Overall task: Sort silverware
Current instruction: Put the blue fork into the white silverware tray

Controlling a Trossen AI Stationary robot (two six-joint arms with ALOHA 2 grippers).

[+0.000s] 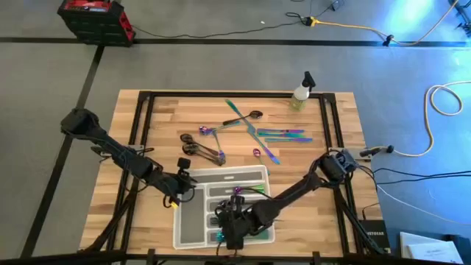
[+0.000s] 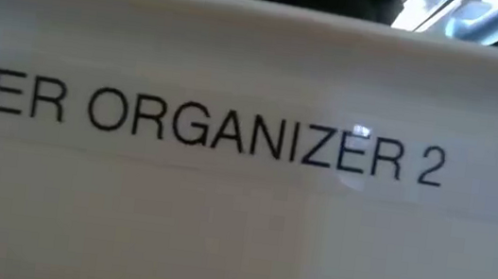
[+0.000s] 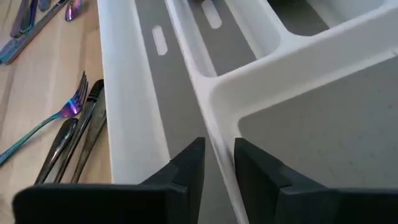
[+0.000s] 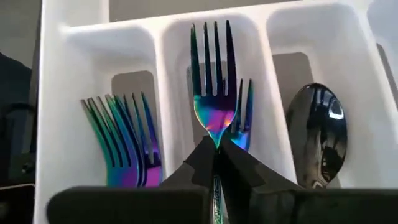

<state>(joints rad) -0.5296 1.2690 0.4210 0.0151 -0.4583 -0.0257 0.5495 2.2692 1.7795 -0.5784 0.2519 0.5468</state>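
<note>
Right gripper [image 4: 216, 163], clenched on a fork [image 4: 213, 93], holds it over the tray's [image 4: 158, 28] middle slot. We judge a tilted release could lodge it across the divider. Left gripper [image 3: 219, 163], released, straddles a tray wall.

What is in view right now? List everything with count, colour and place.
Tray: one, translucent white, table's near edge, between the arms.
Fork: one, iridescent, held over the tray's middle slot.
Forks in tray: several, iridescent, in two slots.
Spoon: one, dark, neighbouring slot.
Loose silverware: many pieces, iridescent and dark, table centre.
Spray bottle: one, pale with dark top, far edge.
Red case: one, on floor.
Left gripper: at tray's left wall, slightly open.
Right gripper: over tray, shut on the fork.
</note>
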